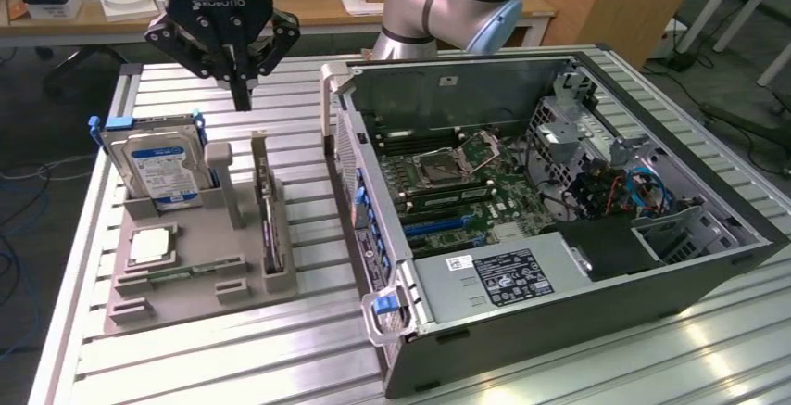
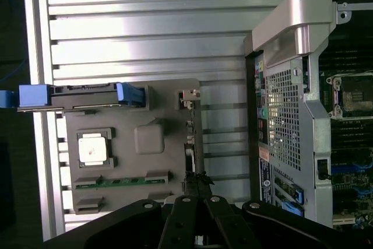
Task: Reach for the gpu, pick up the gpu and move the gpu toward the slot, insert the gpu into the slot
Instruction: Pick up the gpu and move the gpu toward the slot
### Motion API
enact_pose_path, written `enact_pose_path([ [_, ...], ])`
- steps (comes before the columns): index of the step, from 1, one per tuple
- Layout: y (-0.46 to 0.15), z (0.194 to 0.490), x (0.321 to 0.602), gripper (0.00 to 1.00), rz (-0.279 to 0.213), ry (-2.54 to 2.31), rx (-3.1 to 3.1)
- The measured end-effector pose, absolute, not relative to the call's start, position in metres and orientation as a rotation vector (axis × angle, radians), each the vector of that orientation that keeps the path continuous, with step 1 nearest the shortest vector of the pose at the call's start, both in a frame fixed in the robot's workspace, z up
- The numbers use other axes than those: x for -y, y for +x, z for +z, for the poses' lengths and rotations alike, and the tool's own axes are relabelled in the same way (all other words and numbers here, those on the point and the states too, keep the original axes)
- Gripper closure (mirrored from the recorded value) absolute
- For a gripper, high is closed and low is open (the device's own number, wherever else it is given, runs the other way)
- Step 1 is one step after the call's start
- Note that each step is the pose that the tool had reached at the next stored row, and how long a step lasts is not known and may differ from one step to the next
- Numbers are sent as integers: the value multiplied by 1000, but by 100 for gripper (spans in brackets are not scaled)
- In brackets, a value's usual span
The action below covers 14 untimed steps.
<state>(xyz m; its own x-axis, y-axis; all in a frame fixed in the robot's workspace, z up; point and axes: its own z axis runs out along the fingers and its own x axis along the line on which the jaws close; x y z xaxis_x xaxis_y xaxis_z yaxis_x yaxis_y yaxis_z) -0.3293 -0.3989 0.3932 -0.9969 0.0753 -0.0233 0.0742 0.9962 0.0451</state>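
Observation:
The gpu is a thin dark card standing on its edge in the right-hand slit of a grey holder; in the wrist view the gpu appears edge-on with its pale bracket at one end. My gripper hangs above the table behind the holder, apart from the card, its black fingers drawn together to a point with nothing between them. The blue expansion slot lies on the motherboard inside the open computer case.
The holder also carries a blue-labelled silver hard drive, a square processor chip and a green memory stick. The case's tall side wall rises just to the exterior view's right of the holder. Ribbed aluminium table lies all around.

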Motion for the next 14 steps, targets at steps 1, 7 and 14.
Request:
enact_pose_path([
  [1,-329,393,399,90,69,117,-3114],
  [7,-329,393,399,90,69,117,-3114],
  [14,-329,393,399,65,69,117,-3114],
])
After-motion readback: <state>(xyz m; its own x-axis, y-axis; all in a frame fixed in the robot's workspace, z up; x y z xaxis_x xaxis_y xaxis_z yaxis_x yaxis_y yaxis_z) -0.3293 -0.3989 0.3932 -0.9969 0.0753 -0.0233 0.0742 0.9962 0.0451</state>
